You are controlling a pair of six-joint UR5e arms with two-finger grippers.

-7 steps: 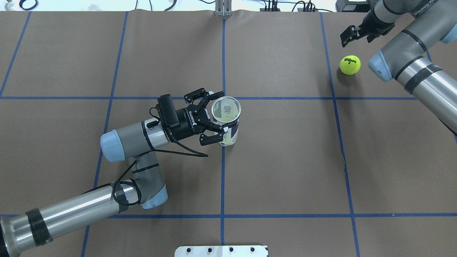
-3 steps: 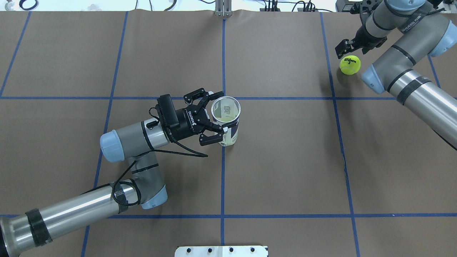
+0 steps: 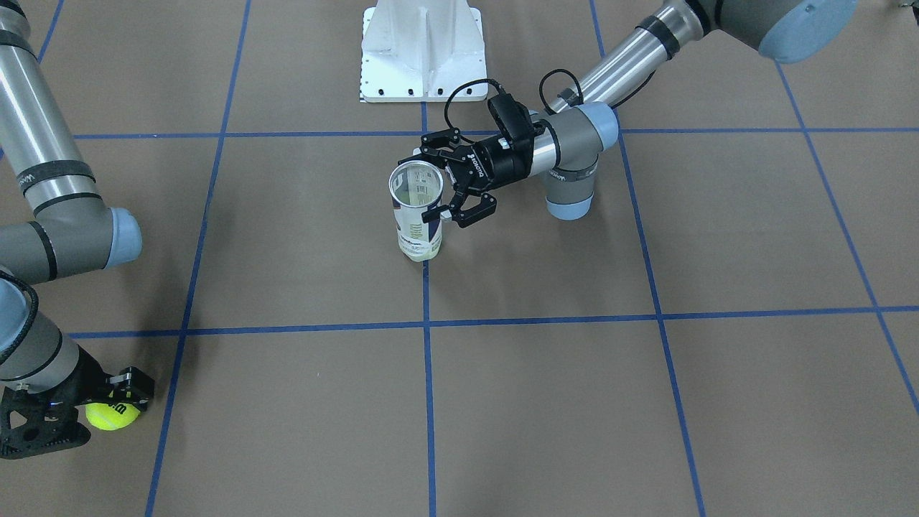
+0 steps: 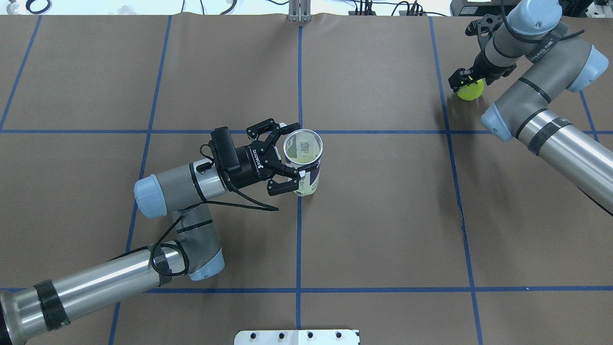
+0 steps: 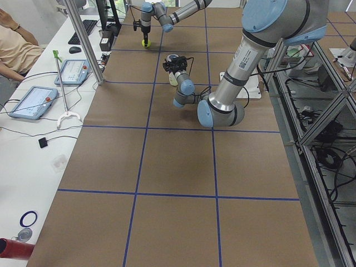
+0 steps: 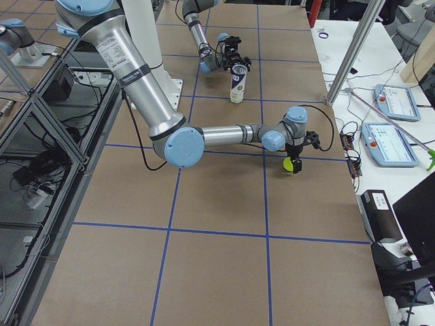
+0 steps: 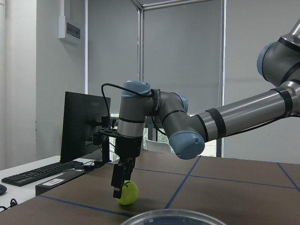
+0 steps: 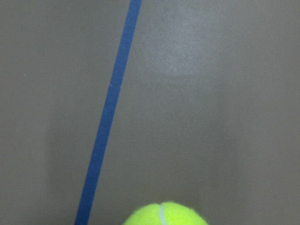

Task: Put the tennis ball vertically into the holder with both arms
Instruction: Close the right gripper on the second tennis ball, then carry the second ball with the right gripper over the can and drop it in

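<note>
First, front-facing view: the holder (image 3: 416, 215) stands upright, mouth up, on the brown table (image 3: 546, 402), over a blue tape line (image 3: 428, 373). The left gripper (image 3: 441, 183) lies level beside it with its jaws spread wide and the holder's upper part at their mouth. Whether they touch it cannot be told.
Front-facing view, near corner: the tennis ball (image 3: 111, 418) sits on the table, well apart from the holder. The right gripper (image 3: 100, 406) is down over it with a finger on either side. Whether it squeezes cannot be told.
Overhead view: the holder (image 4: 306, 177) is near the table's middle and the tennis ball (image 4: 473, 91) is in the far right square, partly under the right gripper (image 4: 464, 84).
Left side view: the far arm points straight down onto the tennis ball (image 5: 146, 43).
Right side view: the near arm's wrist is above the tennis ball (image 6: 291, 164). The holder (image 6: 237, 85) is farther off.
Left wrist view: the holder's rim (image 7: 164, 216) shows at the bottom edge. Beyond it one finger (image 7: 119, 177) rests against the tennis ball (image 7: 127, 192).
Right wrist view: the tennis ball's top (image 8: 164, 214) is at the bottom edge.
</note>
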